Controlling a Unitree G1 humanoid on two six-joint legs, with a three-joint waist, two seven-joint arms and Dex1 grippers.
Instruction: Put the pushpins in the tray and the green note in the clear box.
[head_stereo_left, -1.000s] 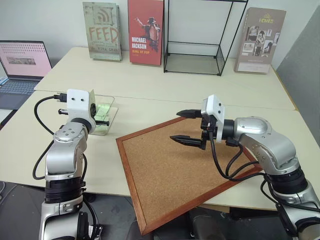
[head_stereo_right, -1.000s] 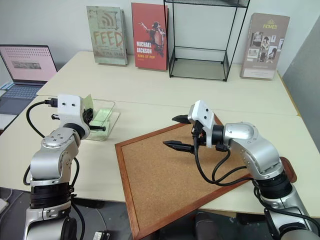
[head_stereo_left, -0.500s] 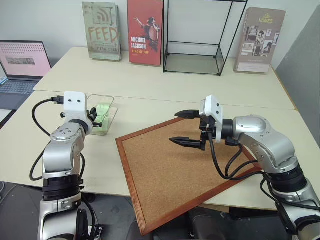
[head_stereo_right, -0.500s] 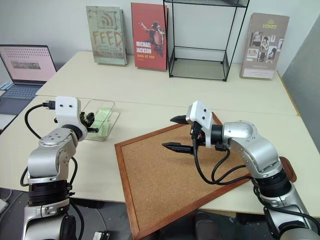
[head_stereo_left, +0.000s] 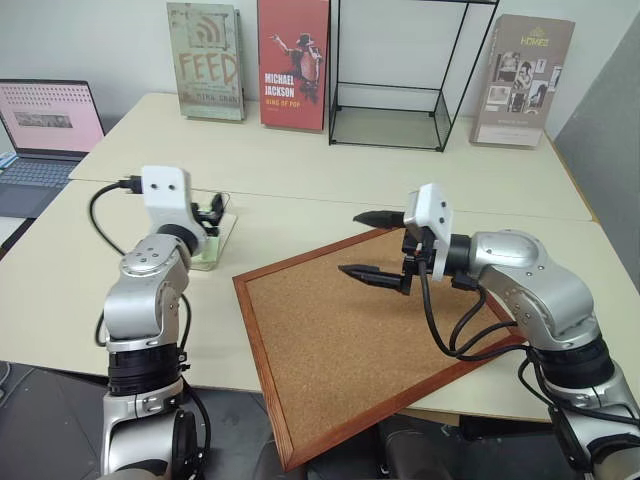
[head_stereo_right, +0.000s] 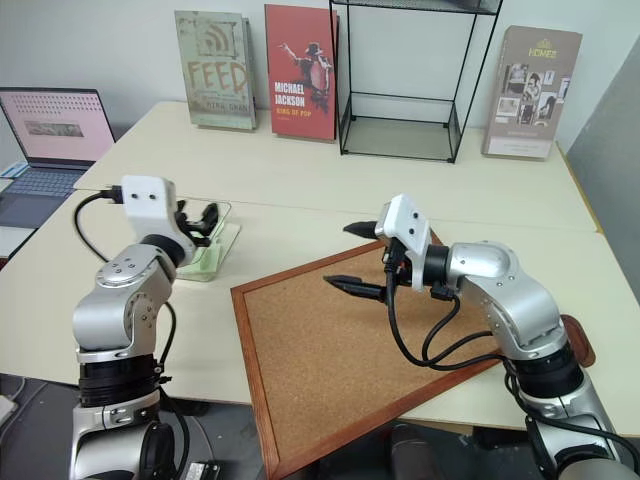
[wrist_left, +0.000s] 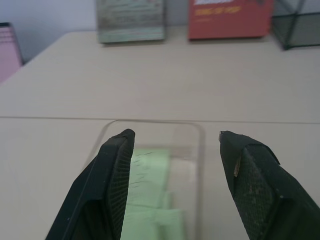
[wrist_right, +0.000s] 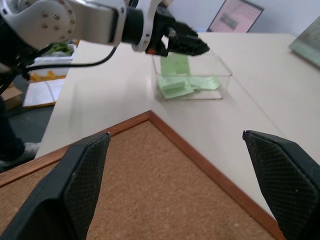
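Note:
My left gripper hangs open over the clear box with nothing between its fingers. The pale green note lies inside the box, beside other green slips. My right gripper stands wide open above the corkboard's far corner and holds nothing. A dark red-brown tray peeks out behind my right forearm at the table's right edge, mostly hidden. The pushpins are out of view.
A big wood-framed corkboard lies tilted over the table's front edge. At the back stand several books and a black wire-frame shelf. A laptop sits at the far left.
My left gripper has opened and let go of the green note, which now lies in the clear box. It has also shifted right and a little up. The right arm has stayed put.

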